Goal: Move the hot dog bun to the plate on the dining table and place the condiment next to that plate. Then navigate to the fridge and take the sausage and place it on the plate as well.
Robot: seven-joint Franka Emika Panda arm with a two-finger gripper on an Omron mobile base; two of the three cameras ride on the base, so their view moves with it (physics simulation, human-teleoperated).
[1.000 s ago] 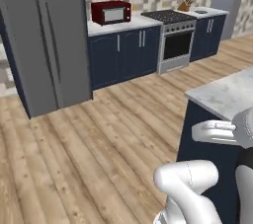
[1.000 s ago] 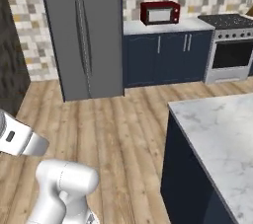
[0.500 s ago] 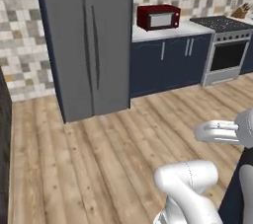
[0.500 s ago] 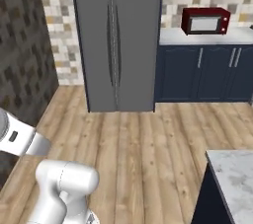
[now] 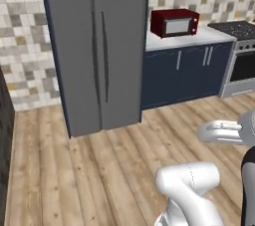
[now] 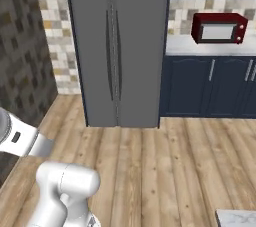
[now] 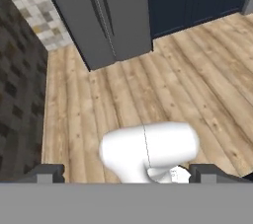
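Wood floor [image 5: 60, 170] fronts the closed grey fridge [image 5: 94, 46]; red microwave [image 5: 174, 22] (on counter [image 5: 199, 38]) beside it; claw [image 7: 126, 172] wide open, empty.

We face the fridge [image 5: 94, 51] across the floor [image 5: 74, 180], with the microwave [image 5: 174, 22] on the bench [image 5: 187, 40] to its right.

A red microwave [image 5: 174, 22] is sitting on the white counter [image 5: 189, 38] above navy cabinets [image 6: 210, 88], beside a stove [image 5: 239, 58].
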